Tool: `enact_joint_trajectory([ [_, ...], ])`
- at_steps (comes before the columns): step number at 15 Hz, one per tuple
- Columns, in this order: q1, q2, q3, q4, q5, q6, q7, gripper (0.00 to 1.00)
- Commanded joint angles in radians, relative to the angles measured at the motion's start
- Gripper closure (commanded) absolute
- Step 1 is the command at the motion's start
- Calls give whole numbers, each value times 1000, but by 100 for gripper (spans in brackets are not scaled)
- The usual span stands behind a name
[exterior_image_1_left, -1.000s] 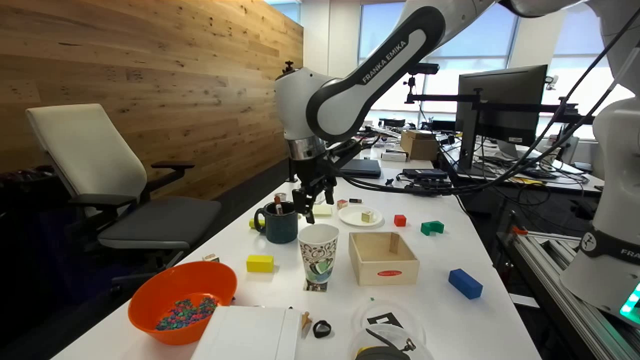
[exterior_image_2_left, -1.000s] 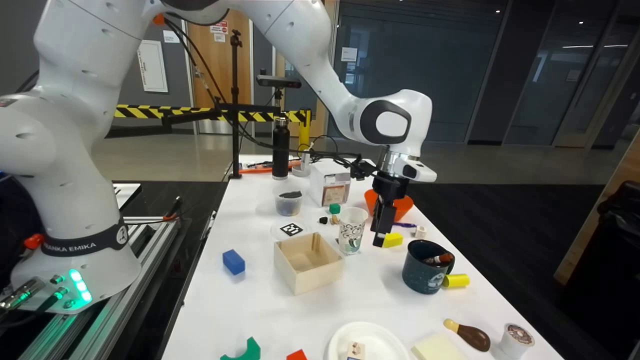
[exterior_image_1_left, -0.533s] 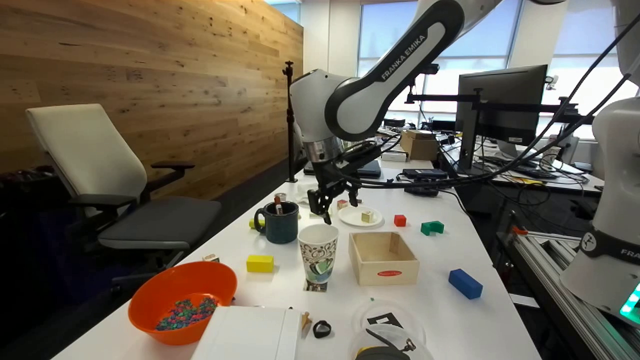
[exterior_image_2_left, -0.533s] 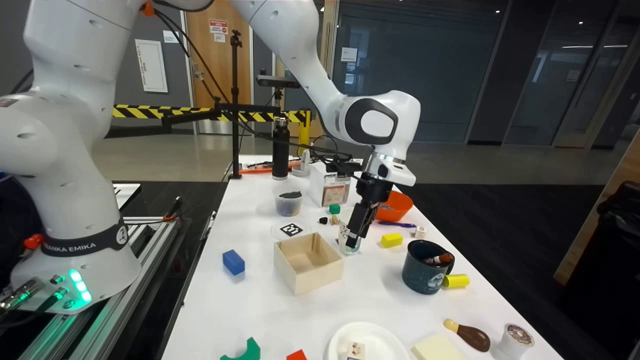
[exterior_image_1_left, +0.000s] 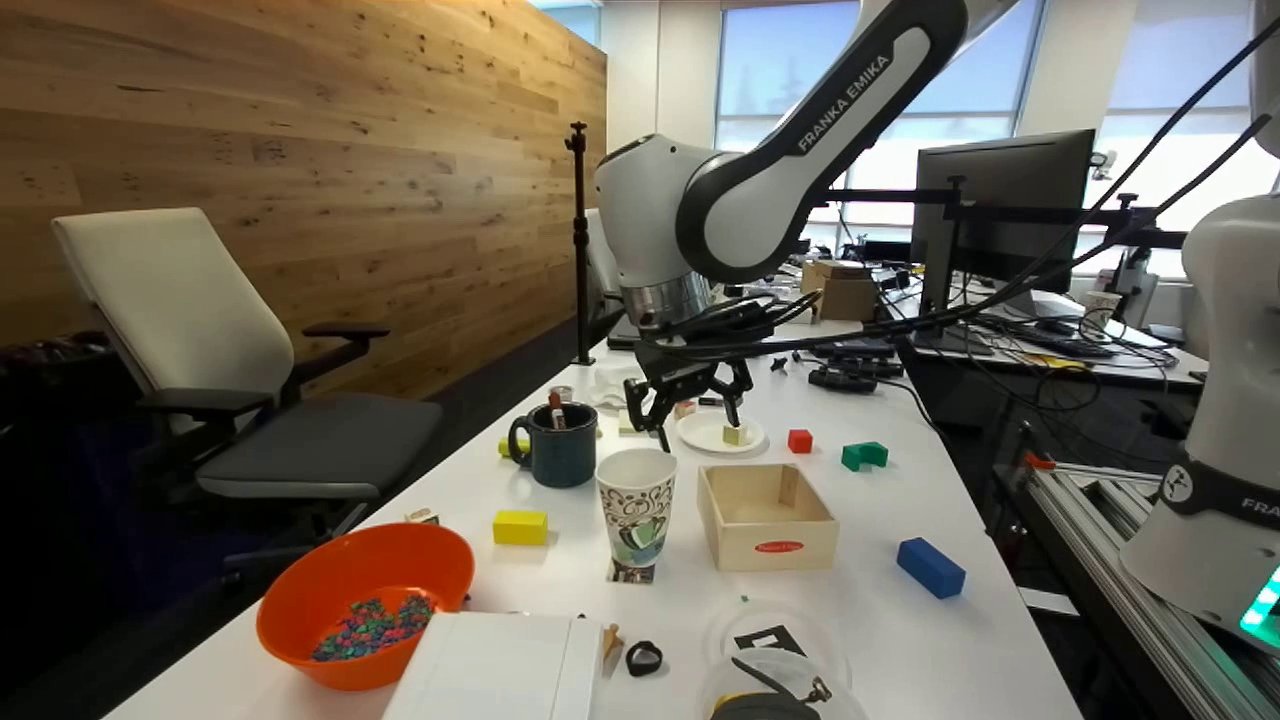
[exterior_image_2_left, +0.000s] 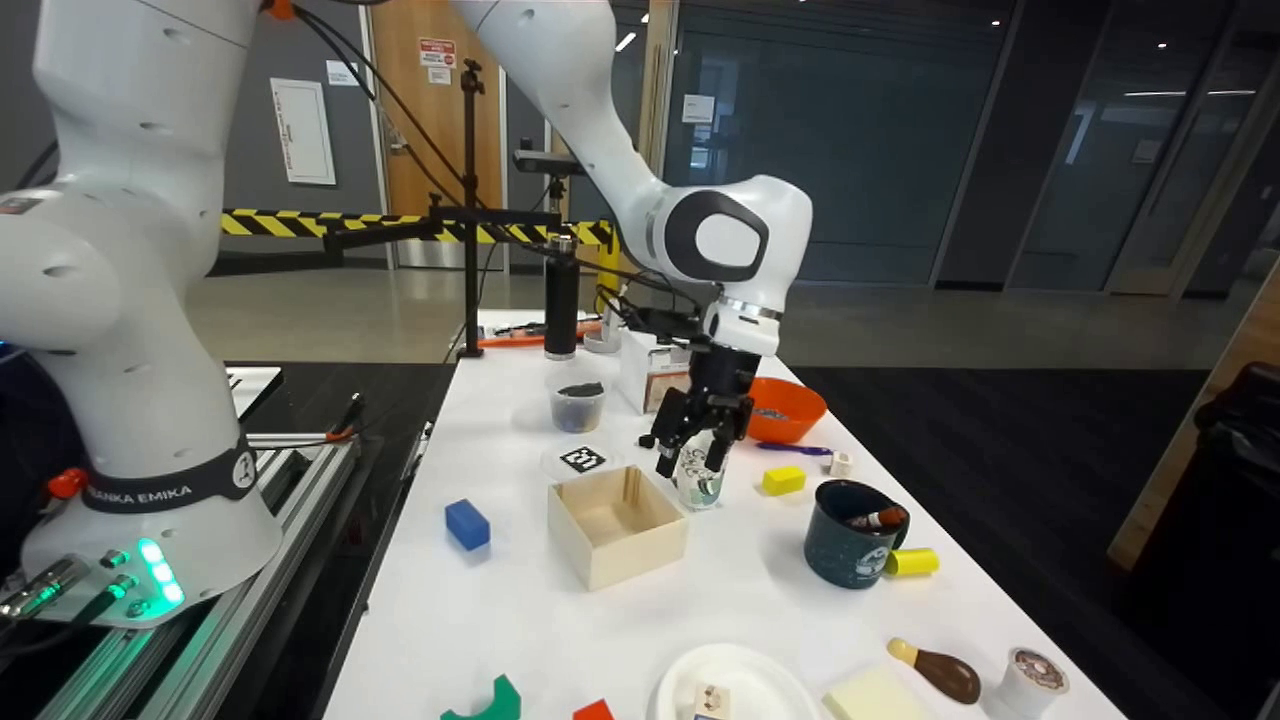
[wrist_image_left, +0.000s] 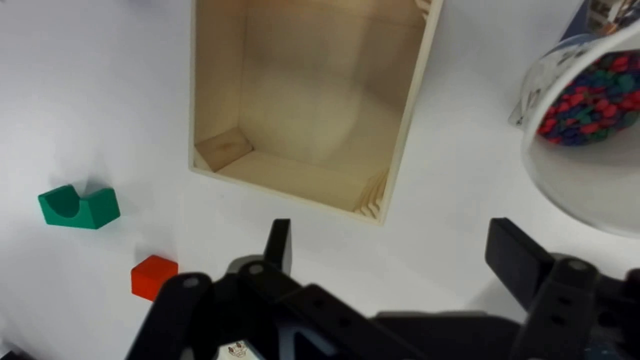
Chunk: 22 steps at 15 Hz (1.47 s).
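Observation:
My gripper (wrist_image_left: 392, 245) is open in the wrist view, with only white tabletop showing between its fingers. It hangs above the table in both exterior views, touching nothing that I can see. A pale wooden box (wrist_image_left: 310, 90) lies ahead of the fingers, its bare inside showing. Off to the right, the patterned paper cup (wrist_image_left: 545, 90) holds many small red, blue and green pieces. In an exterior view the gripper (exterior_image_2_left: 691, 463) partly covers this cup (exterior_image_2_left: 699, 485). A red block (wrist_image_left: 154, 277) and a green notched block (wrist_image_left: 80, 207) lie to the left.
A dark mug (exterior_image_1_left: 562, 448) with a marker inside stands near a yellow block (exterior_image_1_left: 520, 527). An orange bowl (exterior_image_1_left: 365, 600) holds small coloured pieces. A blue block (exterior_image_1_left: 931, 568) lies near the table's edge. A white plate (exterior_image_2_left: 735, 665) carries a small block.
My gripper has moved from beside the mug and yellow block towards the robot's base, nearer the wooden box. The wrist has turned, so the fingers now show spread apart in both exterior views.

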Motion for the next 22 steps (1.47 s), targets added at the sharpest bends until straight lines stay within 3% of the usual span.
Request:
enact_joint_trajectory([
  [1,-19,-5,21,-3,-8,-2,15,0],
  [5,-32,35,33,56,17,-15,1,0],
  [10,-38,59,-3,103,-25,-3,60,0],
  [17,-84,96,1,152,57,9,85,0],
  [22,-183,124,65,172,316,55,-46,0],
])
